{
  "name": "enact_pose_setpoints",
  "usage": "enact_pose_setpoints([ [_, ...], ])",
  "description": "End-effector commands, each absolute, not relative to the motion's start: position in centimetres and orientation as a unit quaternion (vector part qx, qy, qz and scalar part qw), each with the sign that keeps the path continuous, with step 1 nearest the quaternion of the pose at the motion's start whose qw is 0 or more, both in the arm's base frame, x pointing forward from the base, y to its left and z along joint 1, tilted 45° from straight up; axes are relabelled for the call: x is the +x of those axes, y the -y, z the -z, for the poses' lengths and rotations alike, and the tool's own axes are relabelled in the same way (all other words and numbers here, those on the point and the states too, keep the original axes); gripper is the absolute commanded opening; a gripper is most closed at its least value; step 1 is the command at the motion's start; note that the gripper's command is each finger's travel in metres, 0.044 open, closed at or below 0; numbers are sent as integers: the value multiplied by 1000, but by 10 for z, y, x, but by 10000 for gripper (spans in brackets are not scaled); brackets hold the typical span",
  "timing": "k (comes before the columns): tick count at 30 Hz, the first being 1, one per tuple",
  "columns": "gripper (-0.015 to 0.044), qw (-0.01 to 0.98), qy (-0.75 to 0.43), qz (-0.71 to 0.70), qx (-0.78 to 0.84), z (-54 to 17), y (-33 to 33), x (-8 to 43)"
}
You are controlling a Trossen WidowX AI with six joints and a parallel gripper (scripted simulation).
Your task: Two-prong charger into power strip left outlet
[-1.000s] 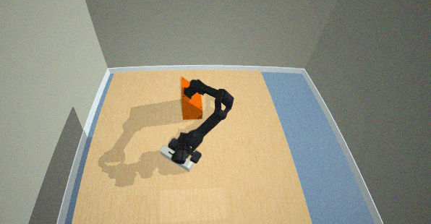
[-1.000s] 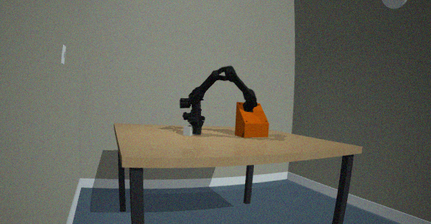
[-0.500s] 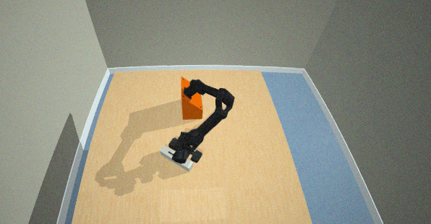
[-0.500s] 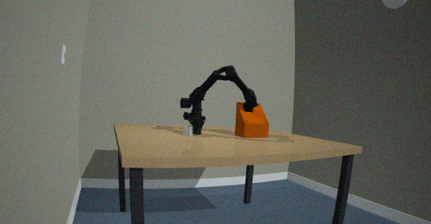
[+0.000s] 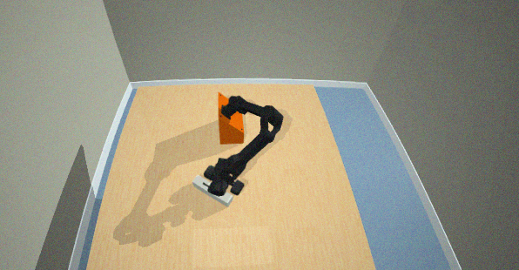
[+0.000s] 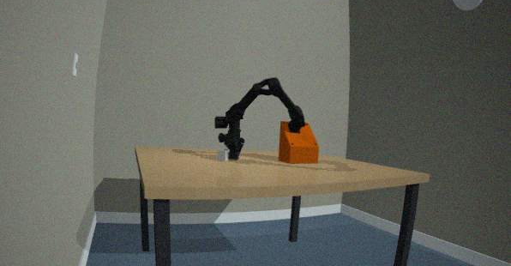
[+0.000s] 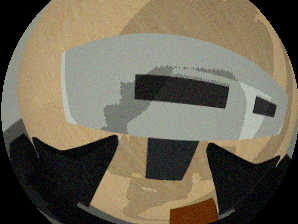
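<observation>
The grey-white power strip (image 5: 226, 199) (image 6: 222, 155) (image 7: 95, 75) lies on the table, with a long dark rectangle and a smaller one on the face seen in the wrist view. The charger, a dark block (image 7: 171, 160), is against or very near the strip's lower edge in the wrist view. My gripper (image 7: 164, 145) (image 6: 234, 157) is open, with one finger on each side of the charger and a gap to both. The prongs are hidden, so I cannot tell whether they are in an outlet. In the top view the wrist hides the charger.
The orange wedge-shaped base (image 5: 231, 135) (image 6: 298, 154) (image 7: 194, 212) stands on the wooden table (image 5: 305, 195) (image 6: 274, 179) behind the strip in the top view, under the arm's shoulder. Arm shadows fall across the table and part of the strip.
</observation>
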State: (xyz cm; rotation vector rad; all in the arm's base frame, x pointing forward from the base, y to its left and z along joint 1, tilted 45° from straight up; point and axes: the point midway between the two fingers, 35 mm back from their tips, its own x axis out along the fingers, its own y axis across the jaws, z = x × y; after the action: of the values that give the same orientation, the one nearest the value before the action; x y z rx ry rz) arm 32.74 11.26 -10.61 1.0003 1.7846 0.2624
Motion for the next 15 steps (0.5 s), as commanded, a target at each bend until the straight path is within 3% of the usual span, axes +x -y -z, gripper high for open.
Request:
enact_pose_setpoints([
  [1, 440, 514, -743, -106, 416, 106, -113, 325],
  [15, 440, 514, -743, -106, 416, 102, -116, 317],
])
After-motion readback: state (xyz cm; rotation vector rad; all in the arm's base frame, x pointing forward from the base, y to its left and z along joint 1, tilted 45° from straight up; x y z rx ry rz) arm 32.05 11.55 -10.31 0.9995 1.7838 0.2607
